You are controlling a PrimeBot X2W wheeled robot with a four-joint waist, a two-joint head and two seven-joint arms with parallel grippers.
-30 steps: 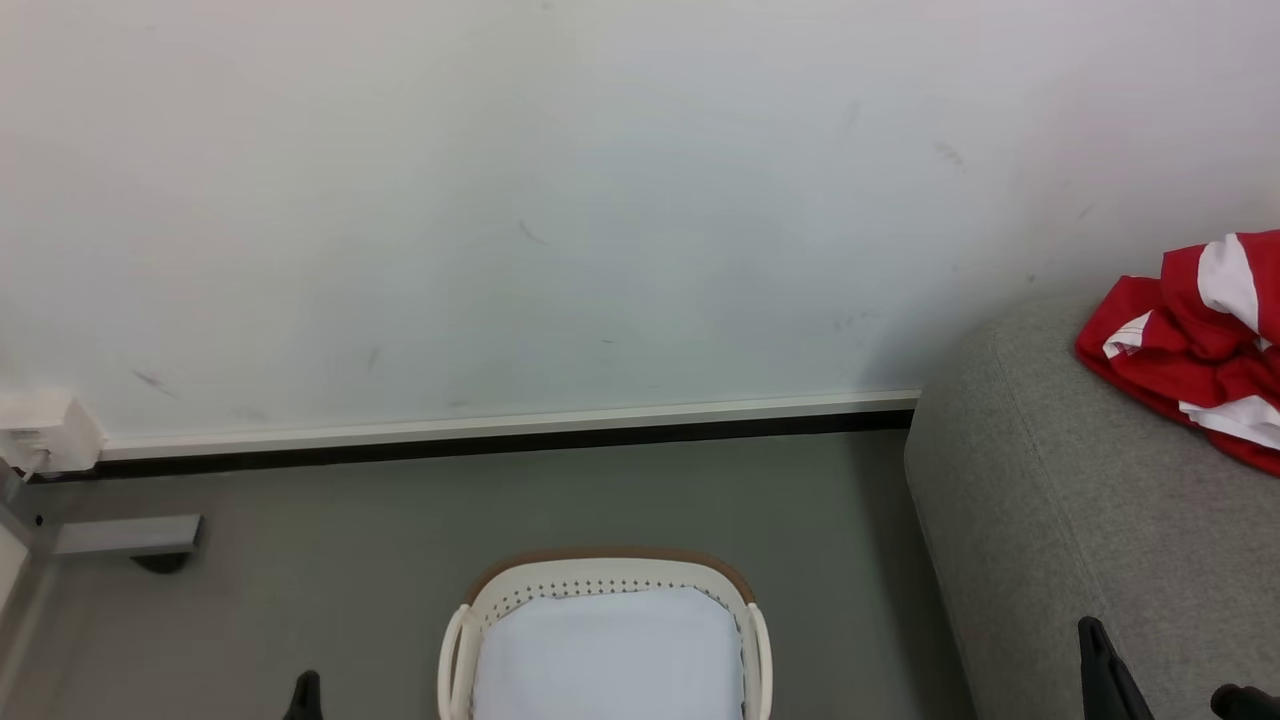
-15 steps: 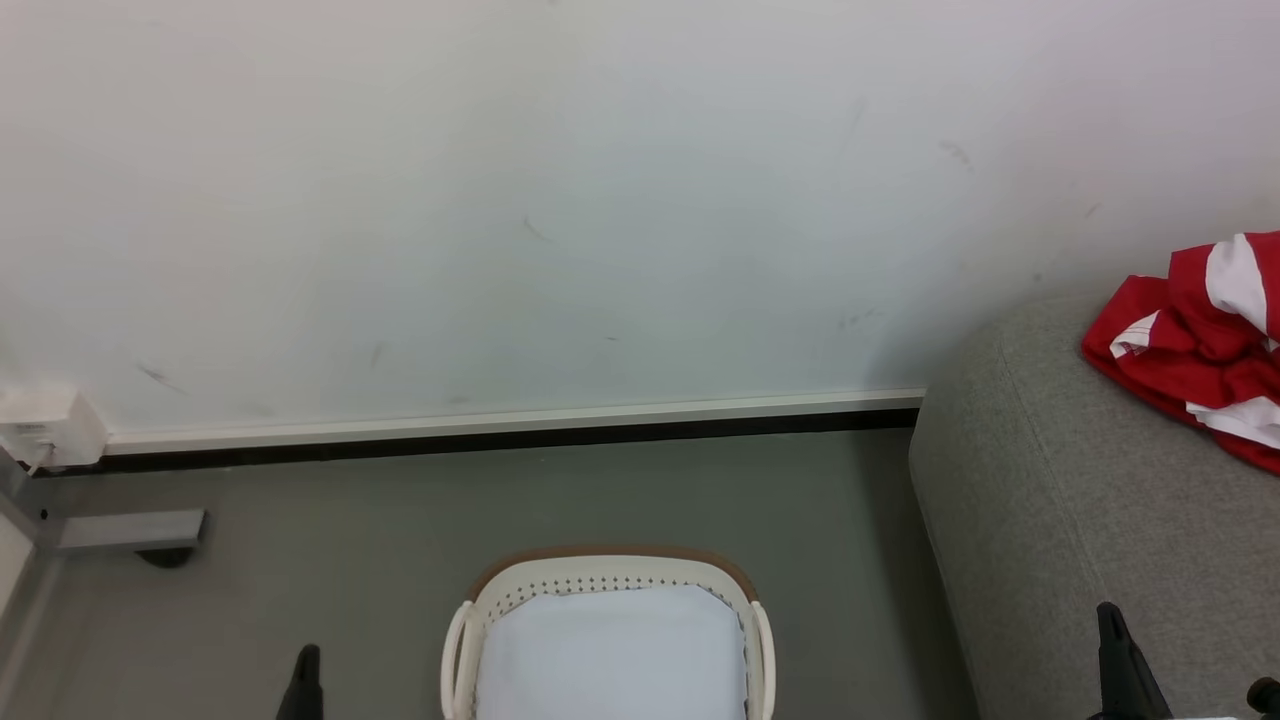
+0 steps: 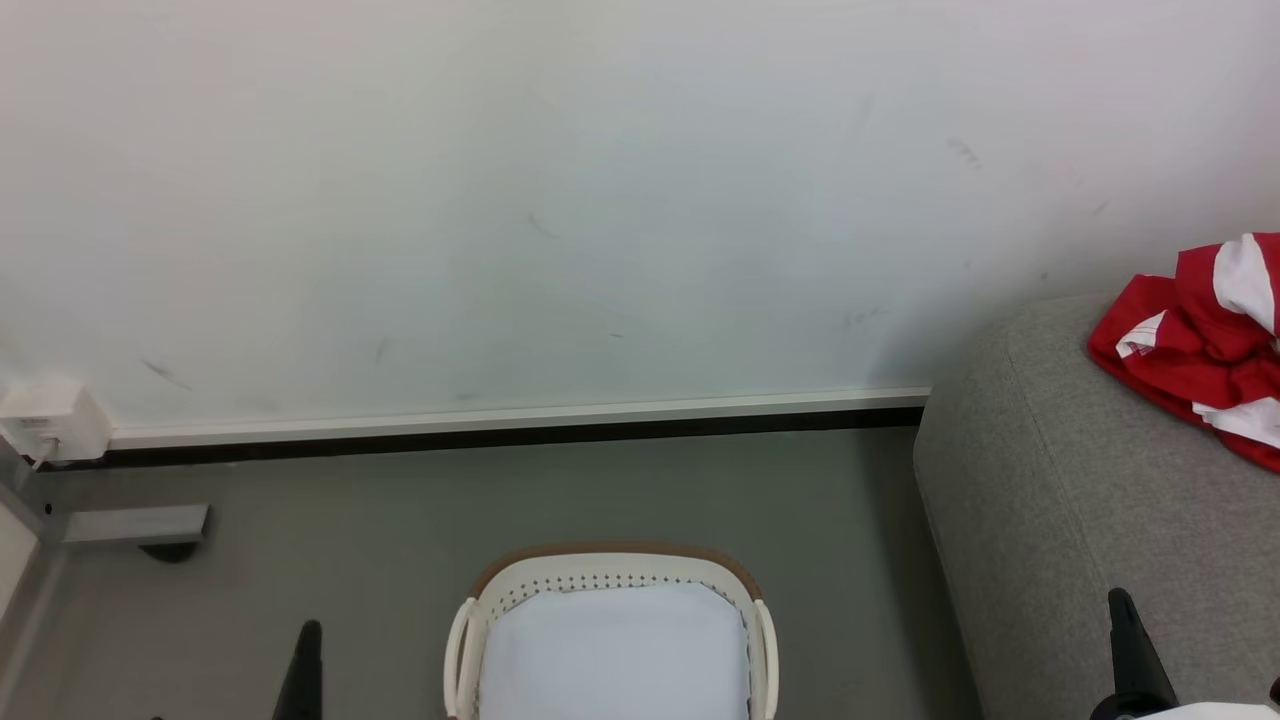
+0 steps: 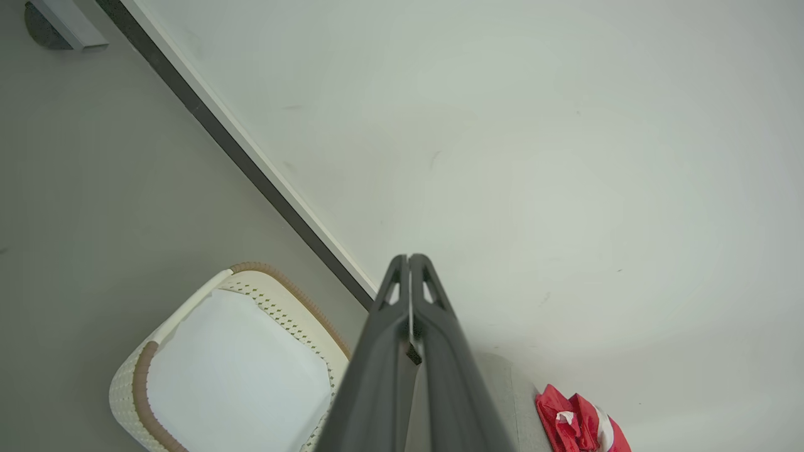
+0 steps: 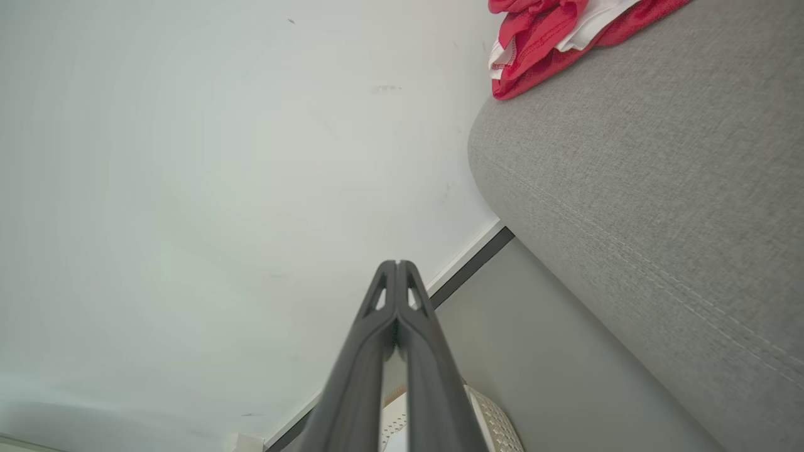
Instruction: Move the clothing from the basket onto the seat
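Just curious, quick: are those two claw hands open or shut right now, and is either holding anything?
Left gripper: shut, holding nothing.
Right gripper: shut, holding nothing.

The left fingers [image 4: 440, 351] are pressed together with no gap between the tips, pointing at the pale wall [image 4: 534, 157] above its dark baseboard [image 4: 251, 166]. To their left the basket [image 4: 141, 383] stands on the grey floor [image 4: 94, 188], its pale bottom in plain sight. To the right, the clothing [image 4: 575, 424] lies bunched on the seat [image 4: 502, 398], near the wall.
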